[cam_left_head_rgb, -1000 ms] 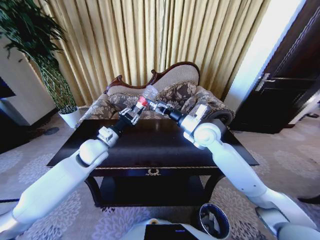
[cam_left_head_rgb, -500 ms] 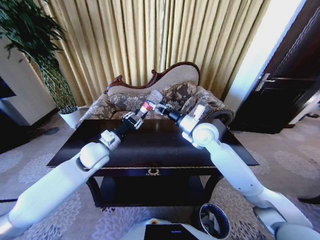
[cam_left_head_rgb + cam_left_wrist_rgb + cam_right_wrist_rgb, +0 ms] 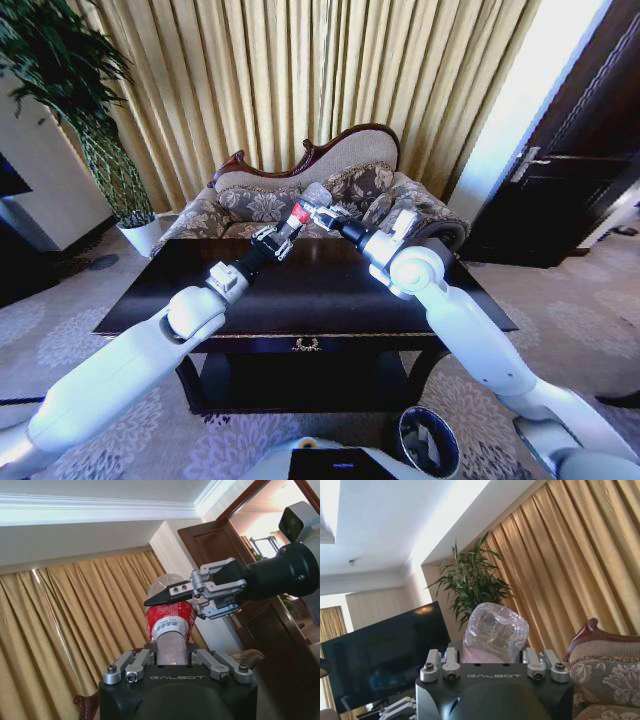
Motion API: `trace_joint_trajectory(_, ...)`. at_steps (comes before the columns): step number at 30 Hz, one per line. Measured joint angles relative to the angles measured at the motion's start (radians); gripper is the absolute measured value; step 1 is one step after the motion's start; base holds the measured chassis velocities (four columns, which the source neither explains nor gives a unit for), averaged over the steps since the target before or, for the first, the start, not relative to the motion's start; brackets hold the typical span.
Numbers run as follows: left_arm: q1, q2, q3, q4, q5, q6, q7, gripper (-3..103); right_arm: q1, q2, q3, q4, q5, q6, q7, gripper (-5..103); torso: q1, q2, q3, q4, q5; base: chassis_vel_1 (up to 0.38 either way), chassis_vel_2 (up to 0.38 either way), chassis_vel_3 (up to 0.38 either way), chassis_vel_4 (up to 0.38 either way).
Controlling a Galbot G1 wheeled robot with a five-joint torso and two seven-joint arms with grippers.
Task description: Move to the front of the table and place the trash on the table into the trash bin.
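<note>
Room: we face gold pleated curtains (image 3: 300,80), with a patterned sofa (image 3: 340,175) behind the dark glossy tabletop (image 3: 300,290), a potted plant (image 3: 70,90) far out beyond the left arm and a dark door (image 3: 570,170) far out beyond the right arm.
Tabletop: its glossy surface lies below both sets of jaws; a gold emblem (image 3: 306,344) marks its front edge.
Left gripper (image 3: 277,240): we see it raised above the far half of the tabletop. In the left wrist view its jaws are closed on the lower part of the bottle (image 3: 169,625), one on each side.
Right gripper (image 3: 322,214): we see it raised just beside the left gripper, meeting it from the opposite side. In the left wrist view its jaws are closing around the upper end of the bottle, above the red label (image 3: 170,617).
Bottle: clear crumpled plastic, held in the air between the two sets of jaws and tilted. In the right wrist view its clear end (image 3: 495,632) rises directly between the right jaws.
Trash bin (image 3: 430,440): it stands on the carpet, low and well apart from both sets of jaws, below the right arm.
</note>
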Motion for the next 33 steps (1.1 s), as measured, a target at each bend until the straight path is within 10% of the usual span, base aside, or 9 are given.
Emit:
trace_joint_trajectory(6,0.0,0.002,0.003,-0.007,-0.001,0.008,-0.01,32,-0.009,-0.004,0.01,0.006,0.0,-0.001,-0.002,40,0.0,0.0,0.0,0.0001,-0.0001,0.0,0.0,0.0,0.0)
trace_joint_trajectory(20,0.012,0.042,-0.041,-0.011,-0.059,0.022,-0.036,81,-0.067,-0.013,0.087,0.003,-0.005,0.001,0.003,26,0.0,0.0,0.0,0.0002,0.0,0.0,0.0,0.0,0.0)
trace_joint_trajectory(24,0.079,0.068,-0.219,0.014,-0.249,0.08,-0.131,100,-0.188,-0.08,0.179,0.008,-0.167,0.028,0.068,25,0.0,0.0,0.0,0.0,0.0,0.0,0.0,0.0,0.0)
trace_joint_trajectory(33,0.189,0.058,-0.392,-0.015,-0.36,0.169,-0.245,100,-0.287,-0.131,0.242,0.025,-0.34,0.061,0.195,25,0.0,0.0,0.0,0.0002,-0.0002,0.0,0.0,0.0,0.0)
